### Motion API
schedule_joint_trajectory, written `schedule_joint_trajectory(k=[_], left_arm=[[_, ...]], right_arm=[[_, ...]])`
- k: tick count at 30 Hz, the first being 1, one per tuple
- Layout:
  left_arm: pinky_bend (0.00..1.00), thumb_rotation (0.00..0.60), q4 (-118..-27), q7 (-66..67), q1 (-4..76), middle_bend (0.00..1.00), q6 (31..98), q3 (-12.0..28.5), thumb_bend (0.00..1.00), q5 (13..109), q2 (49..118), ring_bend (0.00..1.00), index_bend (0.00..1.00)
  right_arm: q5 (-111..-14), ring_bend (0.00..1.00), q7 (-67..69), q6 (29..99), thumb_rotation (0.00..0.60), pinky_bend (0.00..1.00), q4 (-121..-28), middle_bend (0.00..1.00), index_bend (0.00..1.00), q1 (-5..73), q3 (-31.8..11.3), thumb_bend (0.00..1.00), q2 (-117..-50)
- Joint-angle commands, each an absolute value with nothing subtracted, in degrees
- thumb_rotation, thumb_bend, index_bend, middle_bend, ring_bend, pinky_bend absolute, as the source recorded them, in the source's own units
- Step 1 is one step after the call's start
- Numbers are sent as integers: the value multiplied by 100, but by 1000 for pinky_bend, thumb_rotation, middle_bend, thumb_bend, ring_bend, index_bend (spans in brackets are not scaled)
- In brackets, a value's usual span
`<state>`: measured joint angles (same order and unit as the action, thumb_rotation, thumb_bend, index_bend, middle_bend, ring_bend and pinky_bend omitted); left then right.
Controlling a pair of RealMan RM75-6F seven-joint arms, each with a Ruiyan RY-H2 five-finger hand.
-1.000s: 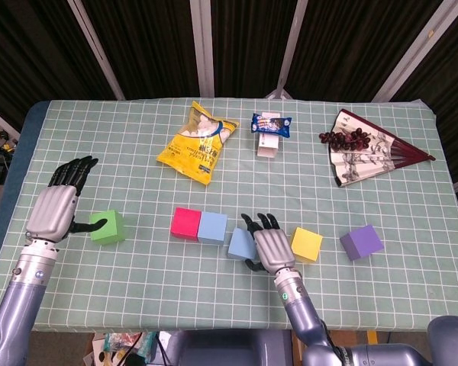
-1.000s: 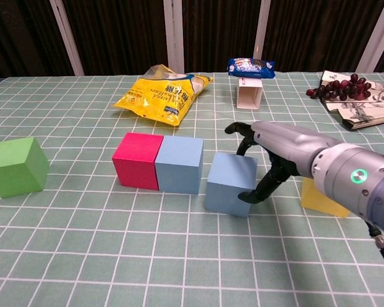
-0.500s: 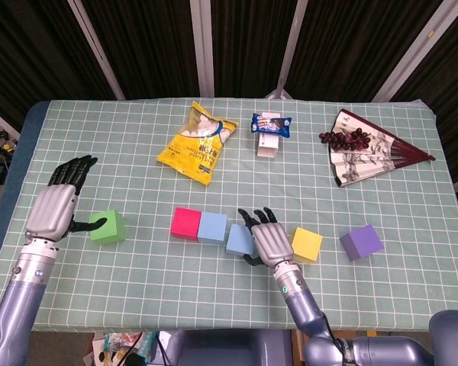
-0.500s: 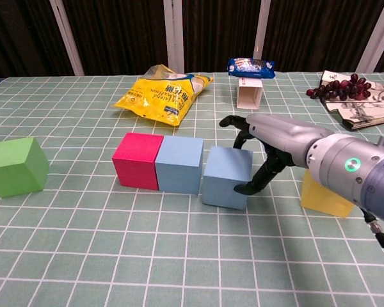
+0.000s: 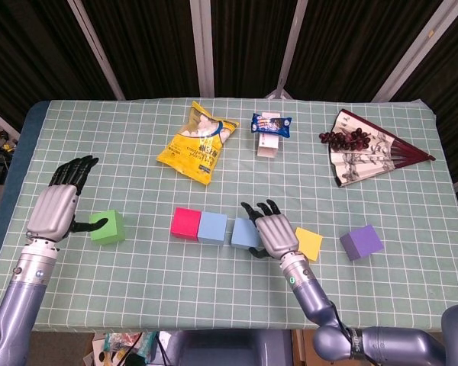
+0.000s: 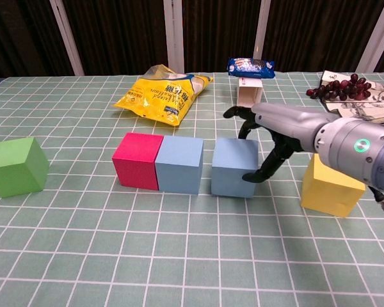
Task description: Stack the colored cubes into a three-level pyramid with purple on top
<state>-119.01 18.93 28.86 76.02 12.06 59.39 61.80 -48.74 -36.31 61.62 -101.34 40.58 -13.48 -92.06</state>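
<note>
Both hands spread: right hand cupping blue cube.

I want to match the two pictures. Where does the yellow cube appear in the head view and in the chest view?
Head view: the yellow cube lies right of centre, partly behind the right hand, left of the purple cube.
Chest view: the yellow cube sits at the right, below the forearm.
Shared landmark: the red cube.
</note>
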Motion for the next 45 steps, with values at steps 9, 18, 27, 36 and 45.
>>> schedule_joint_trajectory(k=[9,18,27,36,45], left_arm=[[37,600,-11893,1904,2878,28,7577,1229,90,5916,6194,2,0],[37,600,-11871,1891,2873,28,7546,1248,90,5893,6196,2,0],[37,600,-11842,1896,2871,28,7533,1270,89,5854,6205,2,0],[37,600,-11824,1888,2864,28,7521,1291,89,5830,6196,2,0],[37,600,-11800,1868,2860,27,7507,1316,89,5799,6186,2,0]], right_arm=[[-4923,122,-3489,5985,600,0,-9990,351,0,4230,-1254,263,-9160],[-4882,122,-3453,5939,600,0,-9865,351,0,4372,-1251,263,-9222],[-4828,122,-3422,5930,600,0,-9770,351,0,4497,-1264,263,-9283],[-4739,122,-3404,5941,600,0,-9684,351,0,4575,-1238,263,-9326],[-4692,122,-3421,5911,600,0,-9613,351,0,4688,-1226,264,-9370]])
